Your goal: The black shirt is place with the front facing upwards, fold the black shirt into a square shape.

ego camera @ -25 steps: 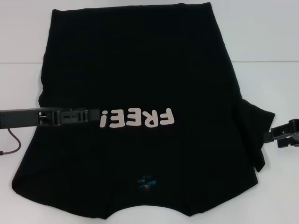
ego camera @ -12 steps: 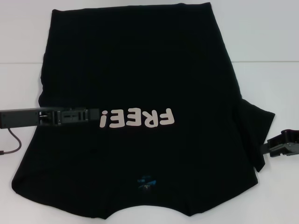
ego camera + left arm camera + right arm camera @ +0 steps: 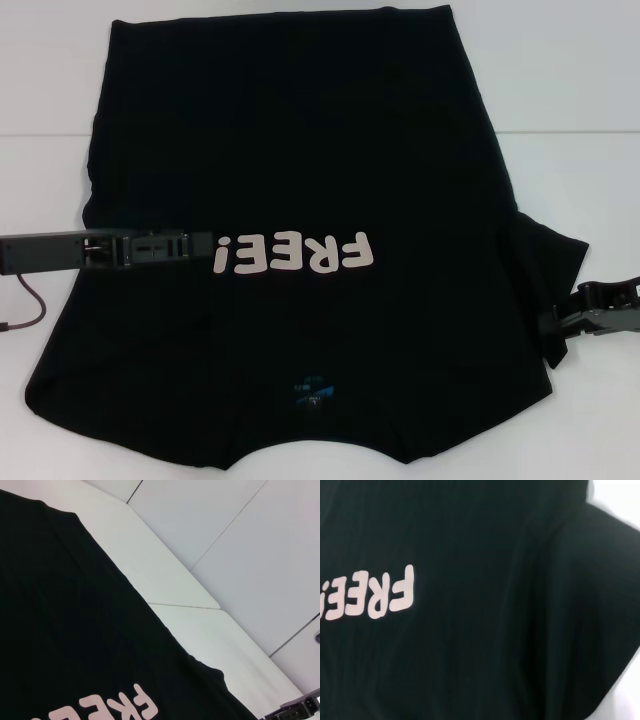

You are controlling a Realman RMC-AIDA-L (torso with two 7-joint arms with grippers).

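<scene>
- Your left gripper (image 3: 200, 245) lies over the black shirt (image 3: 300, 150), just beside the "FREE!" lettering (image 3: 293, 255); it holds nothing, but whether it's open or closed can't be told
- Your right gripper (image 3: 556, 327) touches the sleeve edge; its grip can't be told

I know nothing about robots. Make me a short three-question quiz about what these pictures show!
1. True or false: the black shirt lies with its printed side up.
2. Which sleeve still sticks out to the side: A) the one on the robot's left, B) the one on the robot's right?
3. Fill in: the left tool lies over the shirt beside the word ____.

Key
1. True; the pale lettering shows.
2. B; the right sleeve spreads out, with the right tool at its edge.
3. FREE!
</scene>
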